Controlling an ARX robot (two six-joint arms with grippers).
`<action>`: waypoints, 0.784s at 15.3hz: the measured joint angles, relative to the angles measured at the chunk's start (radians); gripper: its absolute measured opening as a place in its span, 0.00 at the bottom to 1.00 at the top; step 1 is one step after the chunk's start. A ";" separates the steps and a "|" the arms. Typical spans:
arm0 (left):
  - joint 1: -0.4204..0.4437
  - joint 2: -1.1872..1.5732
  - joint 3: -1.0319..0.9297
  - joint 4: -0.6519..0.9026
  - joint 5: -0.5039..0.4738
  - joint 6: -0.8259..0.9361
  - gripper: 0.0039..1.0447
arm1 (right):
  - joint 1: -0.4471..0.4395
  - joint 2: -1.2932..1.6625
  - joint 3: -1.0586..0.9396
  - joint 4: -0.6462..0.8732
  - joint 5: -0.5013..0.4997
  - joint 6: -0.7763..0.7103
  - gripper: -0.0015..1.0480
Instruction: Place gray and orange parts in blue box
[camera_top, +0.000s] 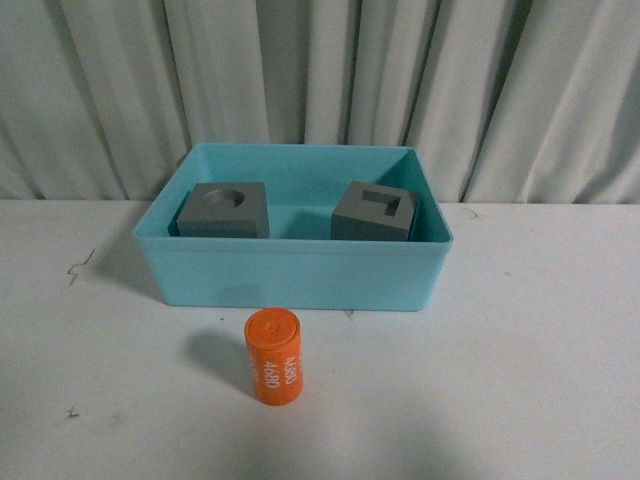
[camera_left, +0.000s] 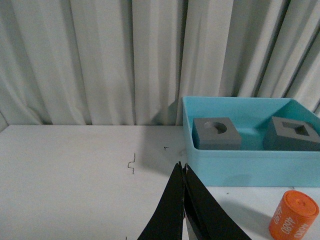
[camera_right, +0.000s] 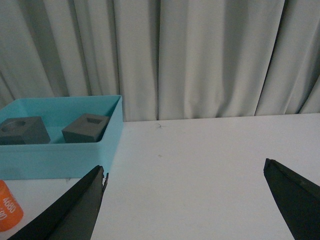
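The blue box (camera_top: 290, 275) stands on the white table against the curtain. Inside it sit the gray cube with a round recess (camera_top: 226, 210) on the left and the gray cube with a rectangular hole (camera_top: 374, 213) on the right. The orange cylinder (camera_top: 273, 357) with white digits stands on the table in front of the box. Neither arm shows in the front view. My left gripper (camera_left: 182, 167) is shut and empty, left of the box (camera_left: 250, 167) and cylinder (camera_left: 294, 215). My right gripper (camera_right: 185, 170) is open and empty, right of the box (camera_right: 55, 160); the cylinder (camera_right: 7, 207) shows at the edge.
A gray pleated curtain (camera_top: 320, 80) hangs close behind the table. Small dark marks (camera_top: 78, 266) lie on the table left of the box. Bare white tabletop (camera_top: 540, 350) spreads to the right of the box.
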 joint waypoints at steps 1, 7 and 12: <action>0.000 -0.090 0.000 -0.085 0.000 0.000 0.01 | 0.000 0.000 0.000 0.000 0.000 0.000 0.94; 0.000 -0.225 0.000 -0.219 0.000 0.000 0.01 | 0.000 0.000 0.000 0.000 0.000 0.000 0.94; 0.000 -0.414 0.000 -0.457 0.001 0.000 0.01 | 0.000 0.000 0.000 0.000 0.001 0.000 0.94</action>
